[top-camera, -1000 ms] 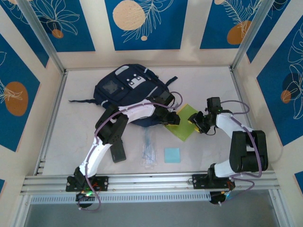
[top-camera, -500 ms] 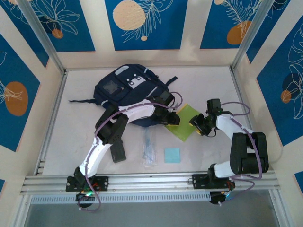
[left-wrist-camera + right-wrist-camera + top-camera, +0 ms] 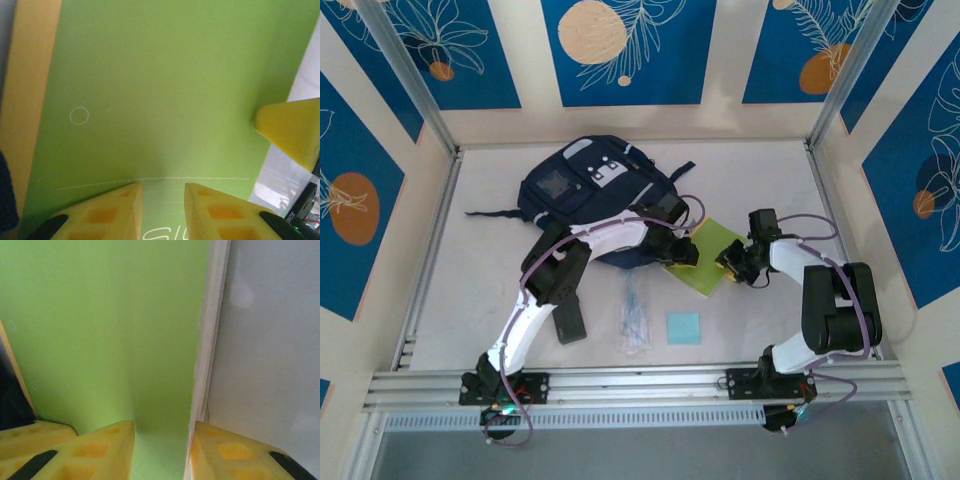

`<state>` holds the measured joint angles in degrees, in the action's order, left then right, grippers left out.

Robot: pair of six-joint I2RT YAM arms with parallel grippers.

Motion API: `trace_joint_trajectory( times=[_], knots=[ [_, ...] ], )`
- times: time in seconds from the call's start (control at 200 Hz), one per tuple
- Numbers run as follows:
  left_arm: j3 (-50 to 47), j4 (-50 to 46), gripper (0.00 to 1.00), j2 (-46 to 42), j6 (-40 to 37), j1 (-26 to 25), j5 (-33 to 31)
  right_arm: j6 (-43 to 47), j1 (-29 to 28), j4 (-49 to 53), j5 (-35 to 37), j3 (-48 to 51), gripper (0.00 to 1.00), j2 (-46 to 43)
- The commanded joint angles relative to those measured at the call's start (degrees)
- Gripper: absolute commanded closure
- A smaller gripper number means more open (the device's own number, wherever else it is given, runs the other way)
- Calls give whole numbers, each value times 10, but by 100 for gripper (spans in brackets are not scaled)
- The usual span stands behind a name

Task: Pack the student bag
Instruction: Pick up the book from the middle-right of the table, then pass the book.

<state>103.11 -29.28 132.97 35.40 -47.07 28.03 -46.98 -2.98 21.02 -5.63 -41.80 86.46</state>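
The student bag (image 3: pixel 582 190) lies flat at the back left of the table, dark navy with white patches near its top. A green notebook (image 3: pixel 712 248) lies just right of it. My left gripper (image 3: pixel 688 252) is over the notebook's left corner, beside the bag. In the left wrist view the jaws (image 3: pixel 162 187) stand a little apart, and the green cover (image 3: pixel 160 90) runs unbroken between them. My right gripper (image 3: pixel 728 262) is at the notebook's right edge. Its jaws (image 3: pixel 162 424) straddle the white page edge (image 3: pixel 210 340), narrowly open. A right fingertip (image 3: pixel 287 132) shows in the left wrist view.
A black rectangular item (image 3: pixel 570 322), a clear packet of pens (image 3: pixel 635 320) and a light blue square pad (image 3: pixel 684 328) lie in front of the bag. A metal rail (image 3: pixel 640 385) runs along the near edge. Walls close in the other three sides.
My right gripper has come down a little at the notebook's right edge and its jaws have narrowed. The left arm, bag and notebook have stayed put.
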Motion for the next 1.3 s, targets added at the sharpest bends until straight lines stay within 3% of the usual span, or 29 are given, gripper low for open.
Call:
trace_joint_trajectory(
  times=[0.0, 0.335, 0.455, 0.54, 0.655, 0.76, 1.01, 1.295],
  knots=[
    [0, -28, 72, 21, -11, -3, -2, -7, -4, -28, -41, -14, 67, -17],
    [8, -29, 73, 23, -9, -2, -1, -2, -4, -19, -53, -16, 75, -36],
    [15, -34, 72, 15, -2, -2, 0, -5, -3, -14, -52, -11, 100, -44],
    [23, -34, 67, 1, 16, 5, 11, -6, 1, 9, -49, -20, 100, -50],
    [35, -22, 47, -41, 46, 23, 23, 1, 7, 47, -53, -35, 100, -77],
    [47, -8, 37, -79, 66, 49, 26, 17, 11, 83, -64, -59, 100, -105],
    [10, 51, 34, -130, 110, 115, 38, 71, 20, 119, -171, -128, 100, -130],
    [-87, 182, 33, -143, 201, 122, 85, 56, 35, 59, -290, -141, 100, -156]
  ],
)
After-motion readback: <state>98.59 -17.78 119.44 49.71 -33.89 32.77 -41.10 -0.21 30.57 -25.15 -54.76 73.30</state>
